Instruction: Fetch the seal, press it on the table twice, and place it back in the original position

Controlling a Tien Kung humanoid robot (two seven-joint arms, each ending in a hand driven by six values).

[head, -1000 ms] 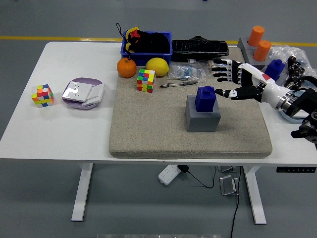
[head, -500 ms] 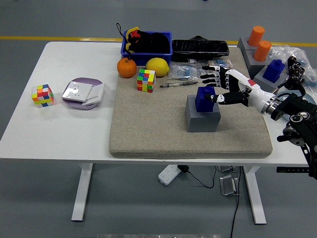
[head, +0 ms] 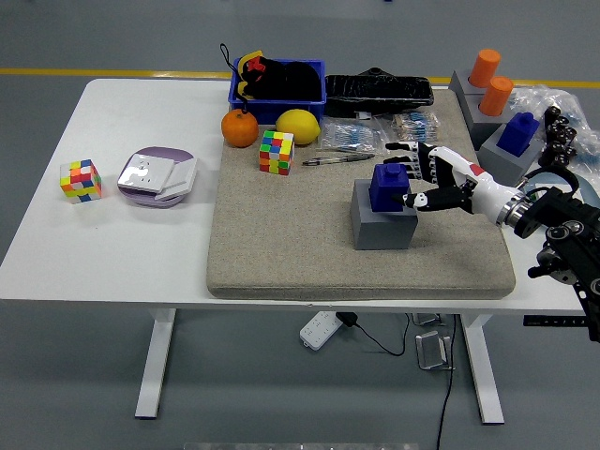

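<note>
The blue seal stands upright on a grey block in the middle of the beige mat. My right hand reaches in from the right, right beside the seal. Its fingers are spread, with the thumb by the seal's near right side and the other fingers behind its right edge. They are not closed on it. The left arm is out of view.
A second blue seal on a grey block and two orange cylinders stand at the back right. A pen, a colour cube, a lemon, an orange and a blue bin lie behind the mat's middle.
My right hand has moved down beside the seal, and its thumb and fingers now flank the seal's right side.
</note>
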